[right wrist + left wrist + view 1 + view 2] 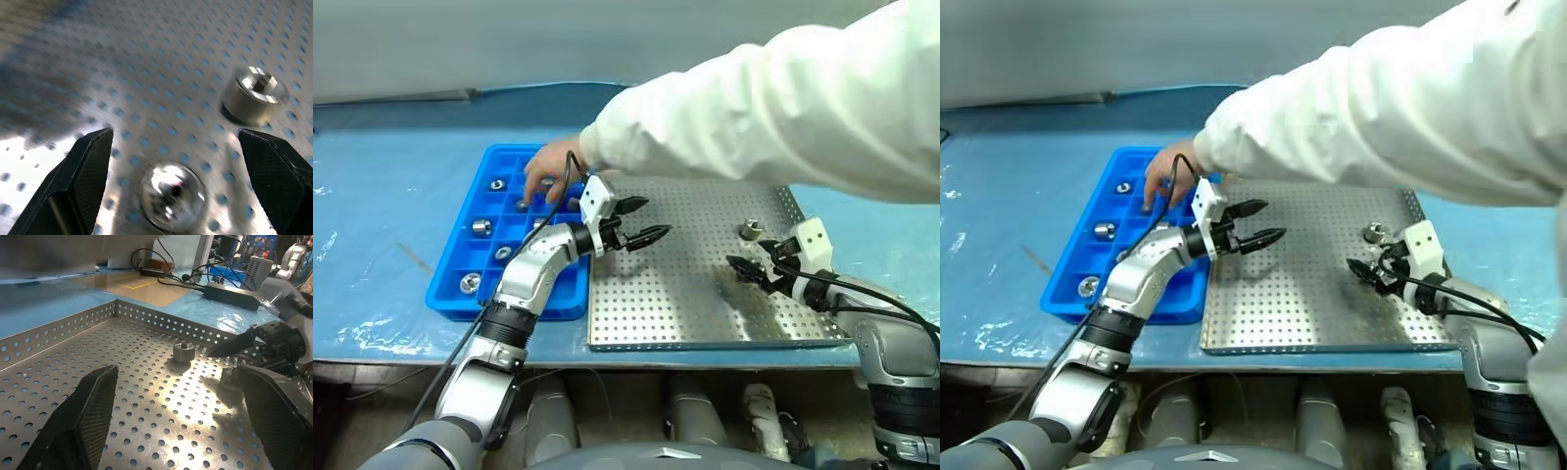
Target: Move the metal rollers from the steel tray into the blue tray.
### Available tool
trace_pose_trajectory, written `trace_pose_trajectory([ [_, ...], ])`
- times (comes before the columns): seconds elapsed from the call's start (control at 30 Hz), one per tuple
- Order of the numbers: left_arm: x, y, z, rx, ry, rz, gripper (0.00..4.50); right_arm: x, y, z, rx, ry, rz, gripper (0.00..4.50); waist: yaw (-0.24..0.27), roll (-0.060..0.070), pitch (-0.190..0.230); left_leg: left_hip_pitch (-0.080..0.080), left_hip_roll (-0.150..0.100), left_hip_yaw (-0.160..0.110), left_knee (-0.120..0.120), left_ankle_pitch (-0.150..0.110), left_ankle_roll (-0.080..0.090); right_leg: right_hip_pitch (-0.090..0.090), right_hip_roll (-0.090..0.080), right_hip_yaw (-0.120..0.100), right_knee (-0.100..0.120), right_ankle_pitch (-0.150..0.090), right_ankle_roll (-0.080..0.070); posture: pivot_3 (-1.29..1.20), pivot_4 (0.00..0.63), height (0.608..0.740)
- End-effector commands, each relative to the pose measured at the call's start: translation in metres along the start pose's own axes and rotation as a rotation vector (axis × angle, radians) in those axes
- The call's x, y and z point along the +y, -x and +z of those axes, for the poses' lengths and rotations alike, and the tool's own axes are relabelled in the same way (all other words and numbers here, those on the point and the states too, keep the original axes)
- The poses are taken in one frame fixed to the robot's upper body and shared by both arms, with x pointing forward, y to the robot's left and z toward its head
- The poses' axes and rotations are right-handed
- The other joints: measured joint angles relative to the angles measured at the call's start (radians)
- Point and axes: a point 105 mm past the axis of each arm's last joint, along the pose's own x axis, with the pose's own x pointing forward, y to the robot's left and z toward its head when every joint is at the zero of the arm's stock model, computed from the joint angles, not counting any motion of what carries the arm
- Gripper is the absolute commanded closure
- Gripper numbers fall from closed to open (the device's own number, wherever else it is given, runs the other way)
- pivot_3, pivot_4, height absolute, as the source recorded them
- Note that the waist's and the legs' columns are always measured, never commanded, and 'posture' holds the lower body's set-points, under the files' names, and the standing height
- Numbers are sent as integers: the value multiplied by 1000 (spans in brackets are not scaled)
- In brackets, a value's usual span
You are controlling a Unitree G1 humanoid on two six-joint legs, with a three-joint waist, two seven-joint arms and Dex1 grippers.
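Rollers on steel: two metal rollers (256,94) remain on the steel tray (705,313), right of centre in the head views; short shiny silver cylinders with a dark hollow middle. One stands hole-up, the other (172,195) is blurred and lies nearer the right gripper.
Rollers in blue: several sit in separate square compartments of the blue tray (450,294), left of centre, for instance one (470,283) at its lower left corner.
Steel tray: shallow, silver, perforated floor, low holed rim, touching or just beside the blue tray's right edge.
Left gripper (638,221): black fingers spread, nothing between them, over the steel tray's upper left part.
Right gripper (744,268): fingers spread wide, empty, just beside the two rollers.
Person: a white sleeve (773,108) crosses from the upper right; the hand (548,168) is over the blue tray.
Surface: pale blue sheet (382,196) covering the table.
Room: grey wall (509,39) behind; black cables (161,274) on the sheet in the left wrist view.
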Motion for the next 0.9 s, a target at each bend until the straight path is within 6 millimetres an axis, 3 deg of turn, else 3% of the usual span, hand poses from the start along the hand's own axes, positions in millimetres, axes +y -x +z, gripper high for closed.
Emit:
trace_pose_trajectory([
  [0.03, -2, -3, 10, -26, -43, -21, 440, -2, 2, -4, 13, -10, -10, 364, 0, 0, 0, 0, 0, 0, 0, 0, 0, 0, 0, 0, 0, 0, 0, -290, 150, 740],
  [0.13, 2, 0, 8, -11, -57, 3, 440, 4, 0, -2, 2, -23, 30, 1060, 0, 0, 0, 0, 0, 1, 0, -1, 1, 0, 0, 0, -1, 0, 0, -273, 150, 740],
  [0.3, 5, 2, 10, -21, -63, 19, 440, 12, -7, 19, -61, -6, 81, 2801, -1, 0, 0, 1, 0, 1, 0, -1, 1, 0, 0, 1, -1, 0, 0, -251, 150, 740],
  [0.47, 3, 7, 12, -27, -68, 32, 440, 27, -20, 51, -159, 48, 154, 2853, 2, 0, 0, 1, 0, 1, 0, 0, 1, 0, 0, 1, 0, 0, 0, -198, 150, 740],
  [0.7, 17, 28, 19, -53, -68, 171, 440, 83, -61, 88, -240, 112, 376, 2853, 6, 0, 0, 1, 1, 1, -1, 0, 1, -1, 0, 0, 1, 4, -7, -57, 150, 740],
  [0.9, 29, 59, 25, -57, -105, 358, 440, 126, -96, 127, -320, 158, 527, 2853, 30, 0, 0, 0, 2, 1, -1, 0, 0, -1, 0, -1, 3, 5, -8, 112, 150, 740],
])
